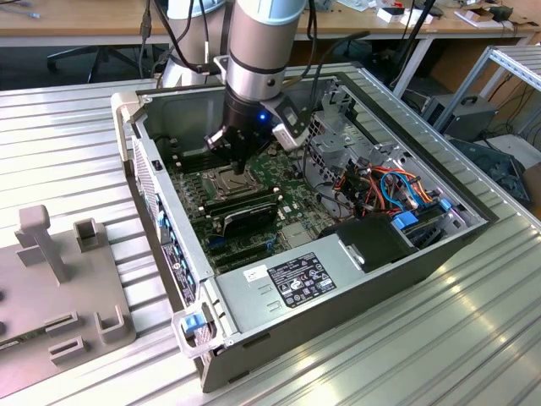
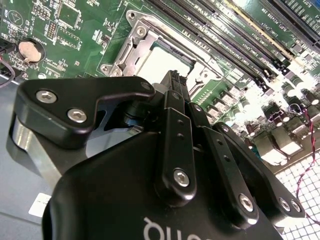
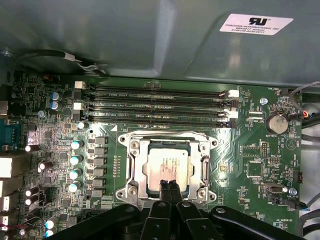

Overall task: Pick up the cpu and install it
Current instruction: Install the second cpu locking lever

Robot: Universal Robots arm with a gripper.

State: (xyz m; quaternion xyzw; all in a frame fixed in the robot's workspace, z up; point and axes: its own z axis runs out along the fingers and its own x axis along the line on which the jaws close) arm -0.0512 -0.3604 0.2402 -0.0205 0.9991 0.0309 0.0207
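Clearly, in the exterior view, the arm reaches straight down into an open computer case (image 1: 355,254) lying on its side on the ribbed metal table (image 1: 68,135), so the green board (image 1: 292,199) faces up and can be worked from above. The hand (image 1: 240,166) sits low over the socket (image 1: 221,179) near the back of the board, just beside the long memory sticks (image 1: 245,207), which lie just below it in the exterior view. A grey stand (image 1: 59,279) rests on the table well apart, to the exterior view's left of the case. In the second wrist view, the hand (image 2: 173,82) shows its two black fingers (image 2: 175,90) pressed together with no gap, their tips pointing at the chip (image 2: 160,62), a pale silver square lying flat inside the metal frame (image 2: 131,44) of the socket. In the first wrist view, the same closed fingers (image 3: 169,189) meet at the near edge of the chip (image 3: 167,167), which sits square in the frame (image 3: 170,145), set level between its four corner screws. The hand grips nothing; whether the tips rest on the chip or hang just over it is hard to say, though closed fingers would suit pressing or nudging it.
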